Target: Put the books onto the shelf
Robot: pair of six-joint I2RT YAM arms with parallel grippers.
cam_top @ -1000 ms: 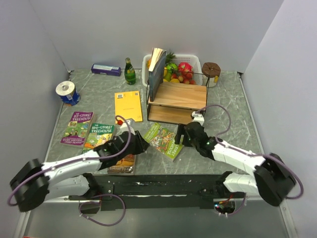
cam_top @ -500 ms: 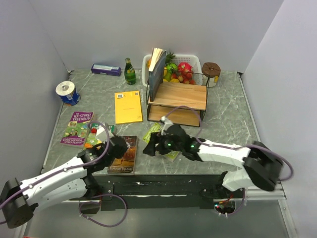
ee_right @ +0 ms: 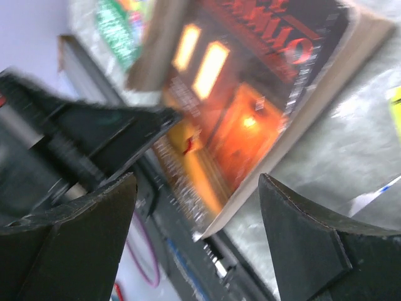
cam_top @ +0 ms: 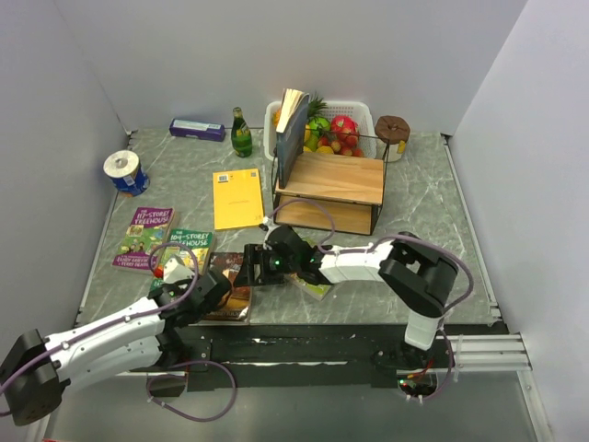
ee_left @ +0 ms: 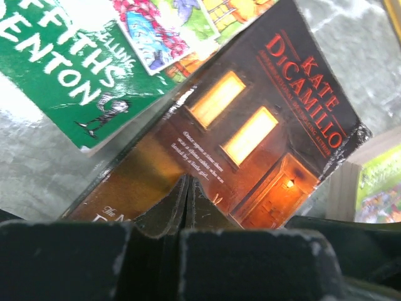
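Brown book (ee_left: 250, 138) (lying flat) before closed left tool (ee_left: 187, 188).

Brown book (ee_left: 250, 138) has glossy paper cover (shelf (cam_top: 331, 180) boards: wood).

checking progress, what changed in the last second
Left gripper pulled back left onto the brown book and shut. Right gripper swung left to that book's right edge, open. Shelf and other books unmoved.
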